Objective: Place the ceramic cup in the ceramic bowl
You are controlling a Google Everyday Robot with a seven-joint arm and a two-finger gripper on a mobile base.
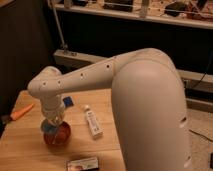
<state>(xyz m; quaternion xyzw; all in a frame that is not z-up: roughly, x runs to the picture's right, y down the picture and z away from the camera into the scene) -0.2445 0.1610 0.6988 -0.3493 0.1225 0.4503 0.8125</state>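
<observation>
Gripper (53,119) points down over front-left part of counter (20,150), directly above bowl (59,136); open or closed, cannot tell. Cup (49,128) just under gripper, over bowl's left side. White tube (93,125) beside bowl, toward right edge. Box (82,164) at front edge.

Ceramic cup (49,128): small, light blue, upright, over the left part of the ceramic bowl (62,136). The bowl is round, orange-red and dark-rimmed, on the wooden table (20,150). Gripper (52,120) directly above the cup.
</observation>
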